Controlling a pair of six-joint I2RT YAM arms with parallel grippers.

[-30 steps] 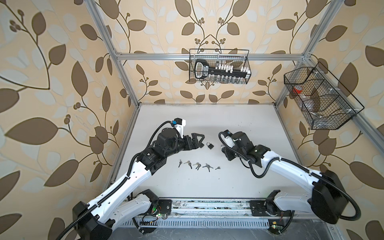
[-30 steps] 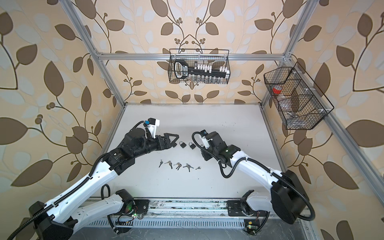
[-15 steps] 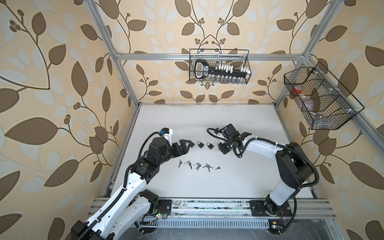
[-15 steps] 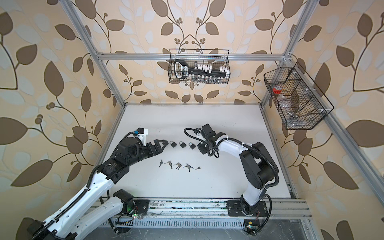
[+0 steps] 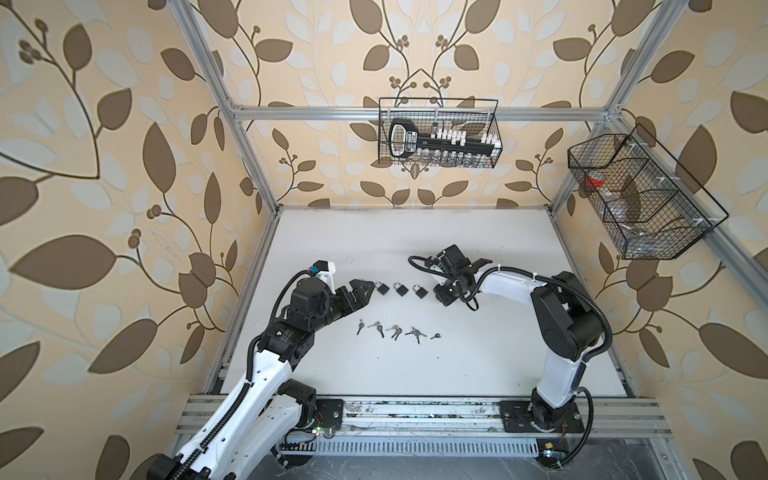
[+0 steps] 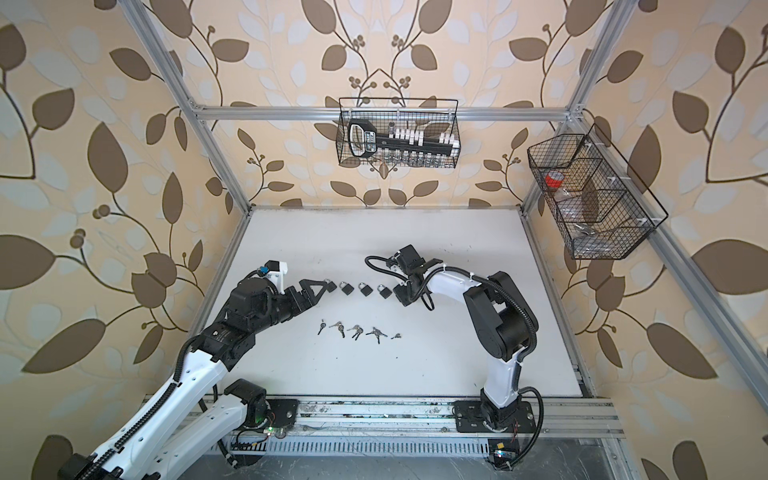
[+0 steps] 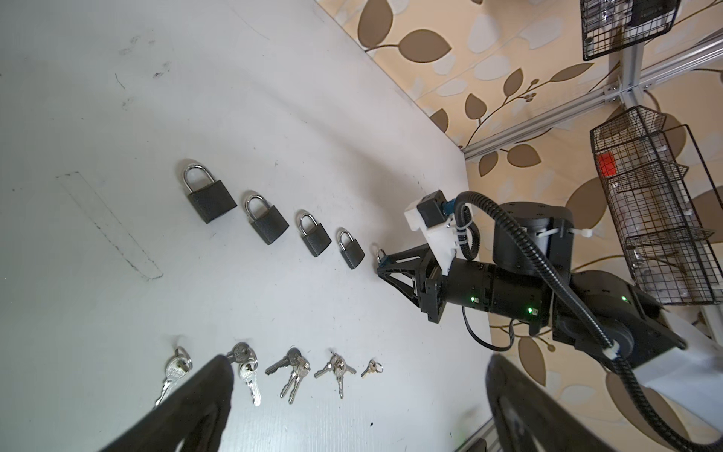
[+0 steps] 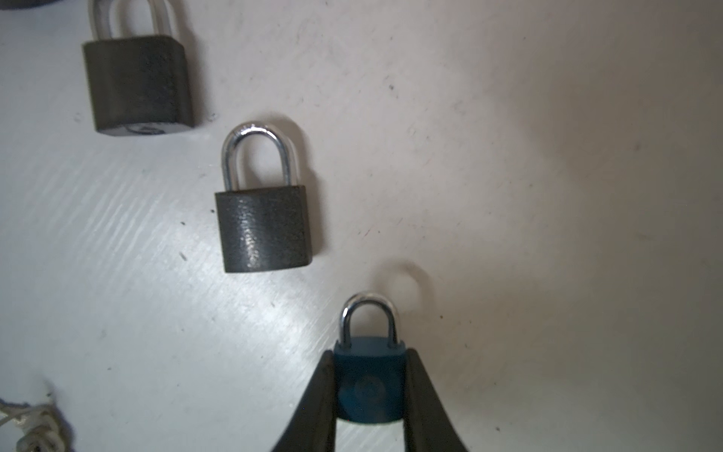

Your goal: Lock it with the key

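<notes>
Pinching the smallest padlock (image 8: 369,383), the right gripper (image 8: 369,354) hangs beyond the key row (image 5: 395,331), rightward; the left gripper (image 5: 362,293) gapes wide and empty beyond its left end.

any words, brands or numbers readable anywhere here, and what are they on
No text is legible.
Label on the black key-shaped holder: too small to read.
Round mark on the small padlock in the right end effector: blurred.
Stamps on the keys: too small to read.
</notes>
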